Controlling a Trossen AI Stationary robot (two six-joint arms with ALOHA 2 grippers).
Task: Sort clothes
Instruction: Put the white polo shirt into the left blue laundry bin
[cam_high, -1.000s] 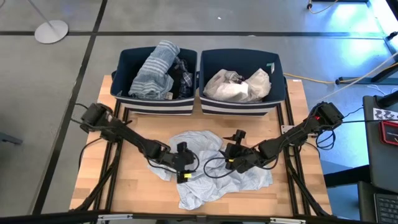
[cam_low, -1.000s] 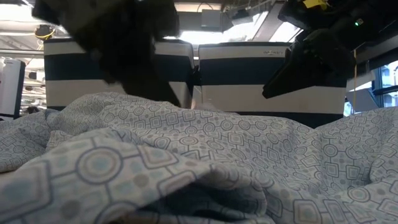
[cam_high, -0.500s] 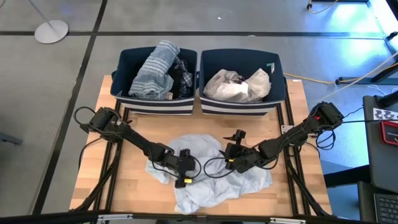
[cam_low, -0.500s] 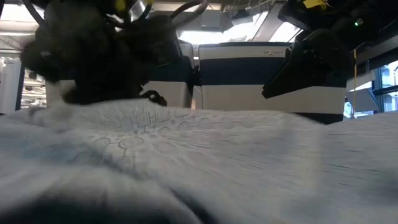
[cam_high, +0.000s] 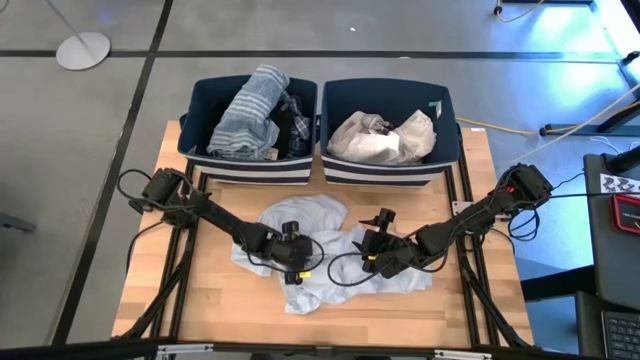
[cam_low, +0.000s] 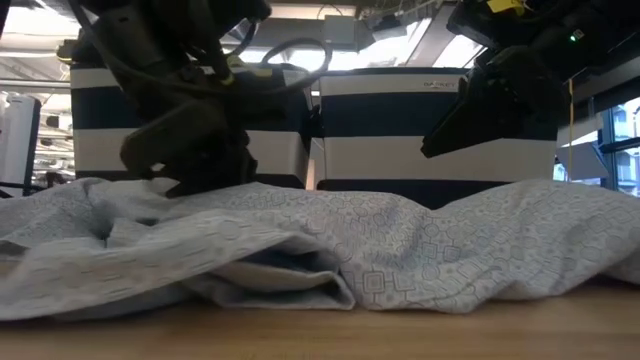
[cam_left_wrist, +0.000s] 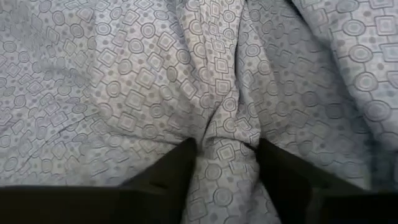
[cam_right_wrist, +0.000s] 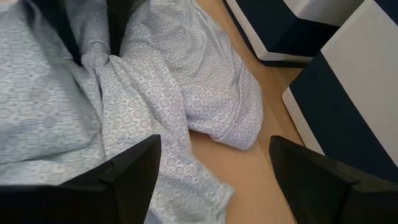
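A wooden table (cam_high: 200, 300) holds one last garment, a pale blue patterned shirt (cam_high: 335, 285), lying in front of two navy bins (cam_high: 320, 165) that stand at the table's far edge. The left bin (cam_high: 205, 100) is stuffed with grey-striped and dark clothes (cam_high: 255, 110); the right bin (cam_high: 440, 125) holds white ones (cam_high: 385, 135). Over the past second the shirt has shrunk from a wide spread into a tighter bunch, drawn in toward the middle of the table. The left gripper (cam_high: 292, 258), which stood wide a second ago, has dropped onto the cloth and is closing: its wrist camera shows a ridge of patterned fabric pinched between its two fingers (cam_left_wrist: 180, 165). The right gripper (cam_high: 372, 256) has not moved; it hangs just above the shirt's other side with its jaws spread and nothing between them. With a fold now gathered, the shirt looks ready to be lifted toward a bin, though a pinch this shallow could slip as it rises.
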